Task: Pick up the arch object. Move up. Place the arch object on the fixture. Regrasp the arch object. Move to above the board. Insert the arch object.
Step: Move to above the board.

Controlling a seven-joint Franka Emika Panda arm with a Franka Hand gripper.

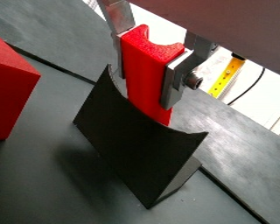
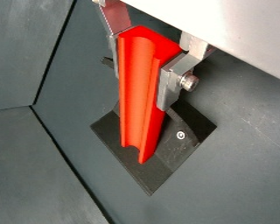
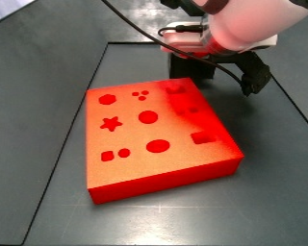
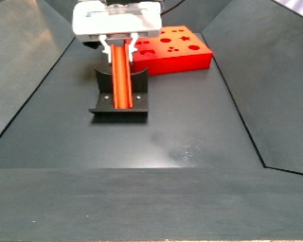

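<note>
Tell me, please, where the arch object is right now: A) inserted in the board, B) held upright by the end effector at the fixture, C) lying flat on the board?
B: the end effector grips the upright arch object, its lower end at the fixture.

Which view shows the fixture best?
A wrist view: the fixture shows its whole curved face, with the arch object upright in the tool. The other wrist view shows its base, one side view its front, the other partly hides it.

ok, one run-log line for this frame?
phase: regrasp from fixture | gripper: shut on red bar | bar: upright, lower end in fixture | board: holes unfilled
</note>
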